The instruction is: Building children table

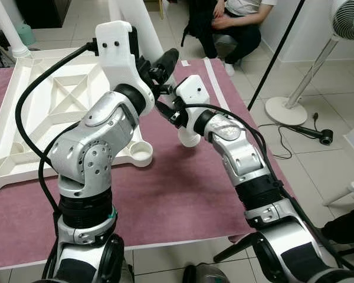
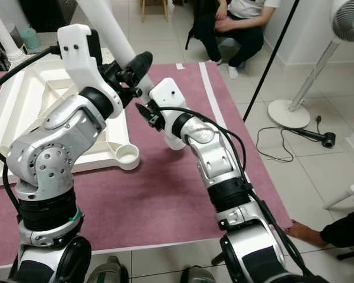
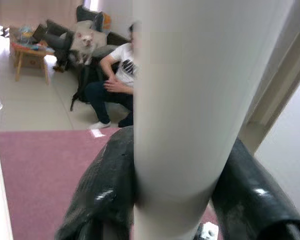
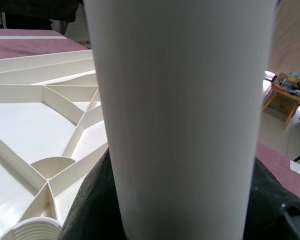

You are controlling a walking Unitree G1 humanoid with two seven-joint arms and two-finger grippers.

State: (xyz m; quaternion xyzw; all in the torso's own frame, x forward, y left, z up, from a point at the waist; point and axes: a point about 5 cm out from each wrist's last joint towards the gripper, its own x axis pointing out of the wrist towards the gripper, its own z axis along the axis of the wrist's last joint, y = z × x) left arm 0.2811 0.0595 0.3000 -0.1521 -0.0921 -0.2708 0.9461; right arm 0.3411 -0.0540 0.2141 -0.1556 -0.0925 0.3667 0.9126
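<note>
**Spotter:** What are you seeing from the head camera?

**Me:** I've got both arms raised in front of me over the maroon mat (image 1: 183,194). The white table leg (image 2: 109,32) runs up on a slant between them. My left gripper (image 3: 172,192) is clenched around that leg; in its wrist view one black finger presses on each side of the tube. My right gripper (image 4: 182,200) is grasping the same leg lower down, again with a dark finger on either side of it.

**Spotter:** And the tabletop?

**Me:** The white tabletop (image 1: 41,112) is lying upside down on the mat, to my left, ribs facing up. The round corner socket (image 1: 141,154) nearest me is open, with nothing in it. The bottom end of the leg (image 1: 189,138) pokes out below my right wrist, just beside that corner and not in the socket. In the right wrist view I see the ribs and a threaded socket (image 4: 32,230) to the left of the leg.

**Spotter:** Anything else around?

**Me:** Another white leg (image 1: 6,26) stands at the far left corner. A person (image 1: 239,20) in dark trousers crouches on the tiles beyond the mat. A standing fan (image 1: 318,59) is off to my right, with a black cable (image 1: 283,132) trailing on the floor.
</note>
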